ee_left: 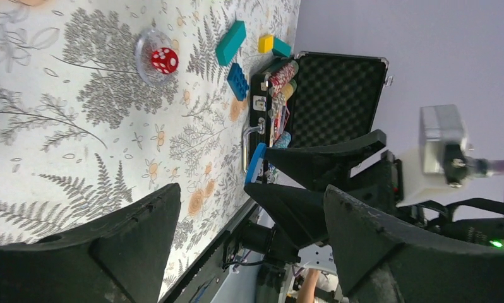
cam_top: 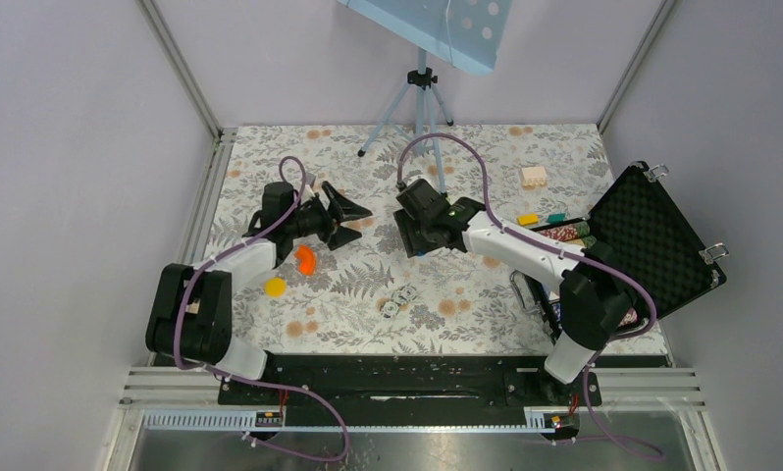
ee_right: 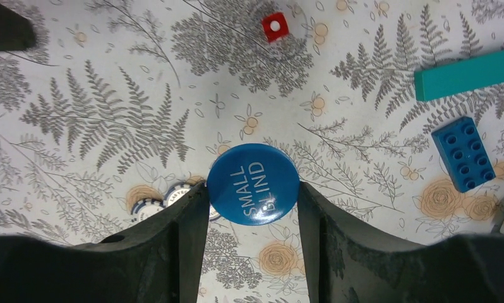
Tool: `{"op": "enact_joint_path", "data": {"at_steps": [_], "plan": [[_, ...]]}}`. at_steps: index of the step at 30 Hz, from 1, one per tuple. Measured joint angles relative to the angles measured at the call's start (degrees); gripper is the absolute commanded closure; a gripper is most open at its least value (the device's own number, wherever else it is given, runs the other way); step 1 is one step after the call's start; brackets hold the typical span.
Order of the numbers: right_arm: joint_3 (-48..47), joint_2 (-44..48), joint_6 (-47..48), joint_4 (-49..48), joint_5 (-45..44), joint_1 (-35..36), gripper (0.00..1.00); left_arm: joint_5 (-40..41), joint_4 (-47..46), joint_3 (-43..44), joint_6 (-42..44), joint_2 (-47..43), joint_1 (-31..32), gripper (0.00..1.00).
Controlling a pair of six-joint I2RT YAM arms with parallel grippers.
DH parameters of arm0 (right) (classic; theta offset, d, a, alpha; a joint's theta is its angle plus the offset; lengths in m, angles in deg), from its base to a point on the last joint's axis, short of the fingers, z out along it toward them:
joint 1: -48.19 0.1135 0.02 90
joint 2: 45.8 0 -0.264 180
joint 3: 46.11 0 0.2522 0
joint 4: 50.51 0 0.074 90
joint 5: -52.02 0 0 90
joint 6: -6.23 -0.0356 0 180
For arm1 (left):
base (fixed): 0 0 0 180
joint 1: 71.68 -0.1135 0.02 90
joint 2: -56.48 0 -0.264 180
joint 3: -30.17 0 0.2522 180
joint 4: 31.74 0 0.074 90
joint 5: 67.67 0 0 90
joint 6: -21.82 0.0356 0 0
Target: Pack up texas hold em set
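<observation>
- Right claw (ee_right: pixel 251 196) is pinching the blue "small blind" disc (ee_right: pixel 252 183) by its edges. The disc lies flat between the two fingers, up off the counter (cam_top: pixel 466 157).
- Left claw (cam_top: pixel 353 224) has its jaws spread wide with nothing between them, hanging over the middle-left of the counter.
- The poker case (cam_top: pixel 652 235) sits open at the right edge with its foam lid tipped back, and rows of chips (cam_top: pixel 567 234) are already in the tray.
- Still out on the counter are a few loose chips (cam_top: pixel 397 299) and a red die (ee_right: pixel 275 27).
- Biggest worry, I reckon, is that thin edge grip. A round, slick disc could pivot or pop out on a fast swing toward the case, then roll off among the ferns.
- The two claws are close together mid-counter, so any sideways move from either one could clip the other.
- The blue brick (ee_right: pixel 464 153) and teal brick (ee_right: pixel 467 74) lie between the disc and the case. A low carry might shove them into it.
- The right arm's elbow hangs right over the case front, so a careless fold could bump the lid or the chip rows.
</observation>
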Motion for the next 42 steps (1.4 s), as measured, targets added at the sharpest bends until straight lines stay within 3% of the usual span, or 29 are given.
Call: {"op": "enact_joint_path", "data": {"at_steps": [16,22,39,42], "plan": [[-6.0,0.1,2.5,1.5,0.6,4.9,0.54,-1.6,-5.8,0.0,-2.4,5.3,8.2,0.22],[-6.4,0.1,2.8,1.6,0.6,5.3,0.54,-1.9,-7.1,0.0,-3.0,5.7,9.3,0.34],[-7.2,0.1,4.5,2.0,0.9,5.6,0.54,-3.2,-12.2,0.5,-5.6,7.9,12.5,0.51],[-7.2,0.1,4.7,2.1,1.0,5.6,0.54,-3.4,-12.7,0.7,-5.9,7.9,12.8,0.59]]}}
